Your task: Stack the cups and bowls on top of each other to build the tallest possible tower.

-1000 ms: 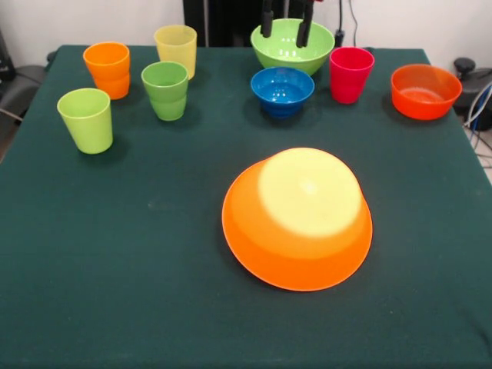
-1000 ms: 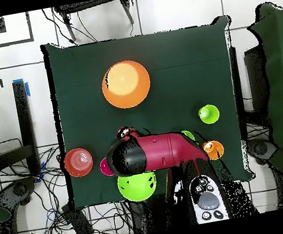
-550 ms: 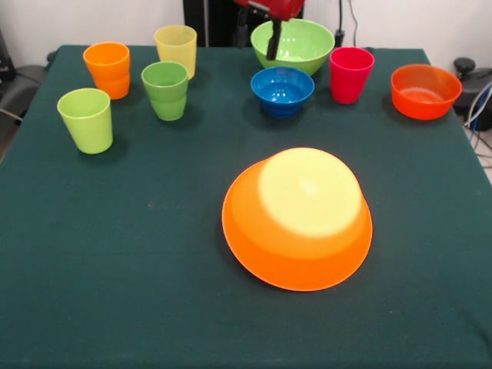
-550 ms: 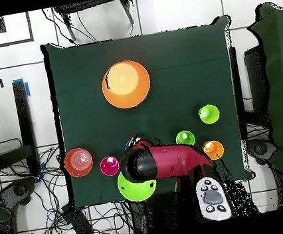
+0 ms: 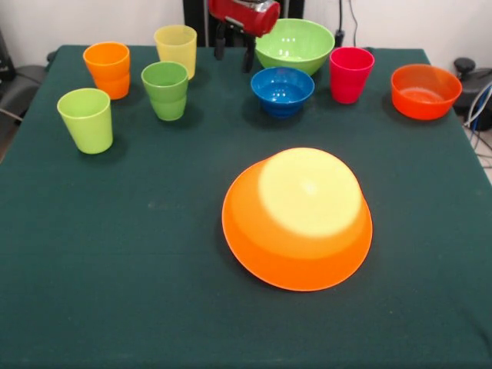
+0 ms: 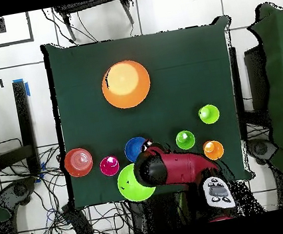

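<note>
The large orange bowl (image 5: 297, 218) lies upside down near the middle of the green table (image 5: 115, 254), its pale base up, with nothing on it. Bare cloth lies open all round it, out to the near edge and both side edges in the front view.

Everything else stands in a loose row along the table's far edge, well apart from the orange bowl. Straight behind it is the small blue bowl (image 5: 282, 90), upright, and just behind that the light green bowl (image 5: 294, 44), close to the table's far edge. Just right of the blue bowl stands the red-pink cup (image 5: 350, 74), and farther right the red-orange bowl (image 5: 425, 91), near the right edge.

Left of the blue bowl, across a bare gap, stand four upright cups: the green cup (image 5: 166, 90), the pale yellow cup (image 5: 176, 49) behind it, the orange cup (image 5: 108, 69) to their left, and the lime green cup (image 5: 86, 120) nearest the left edge. None of them touch.

The gripper (image 5: 234, 48) hangs over that bare gap, between the pale yellow cup and the light green bowl, just left of the blue bowl. Its two dark fingers (image 5: 249, 56) point down, spread apart with nothing between them, clear of the table.
</note>
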You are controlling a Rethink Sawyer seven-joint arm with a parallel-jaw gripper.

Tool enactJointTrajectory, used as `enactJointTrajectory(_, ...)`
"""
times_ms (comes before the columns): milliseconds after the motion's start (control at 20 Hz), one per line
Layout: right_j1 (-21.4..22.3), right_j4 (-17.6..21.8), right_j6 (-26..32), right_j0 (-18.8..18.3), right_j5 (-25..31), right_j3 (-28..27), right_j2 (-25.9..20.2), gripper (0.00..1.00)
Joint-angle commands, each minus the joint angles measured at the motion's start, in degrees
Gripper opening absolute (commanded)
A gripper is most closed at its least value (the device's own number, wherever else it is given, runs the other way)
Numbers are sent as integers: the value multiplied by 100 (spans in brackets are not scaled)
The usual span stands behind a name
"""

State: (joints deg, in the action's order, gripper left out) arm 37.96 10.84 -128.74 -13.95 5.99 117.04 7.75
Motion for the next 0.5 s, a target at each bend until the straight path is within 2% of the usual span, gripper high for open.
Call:
enactJointTrajectory(50,-276,-140,-922,-43,-244,535,-124,100)
enactJointTrajectory(250,60,-445,-1044,126,366,757,20,100)
enactJointTrajectory(300,180,-511,-1026,65,532,886,-70,100)
enactJointTrajectory(500,168,-597,-1059,69,268,1117,-173,100)
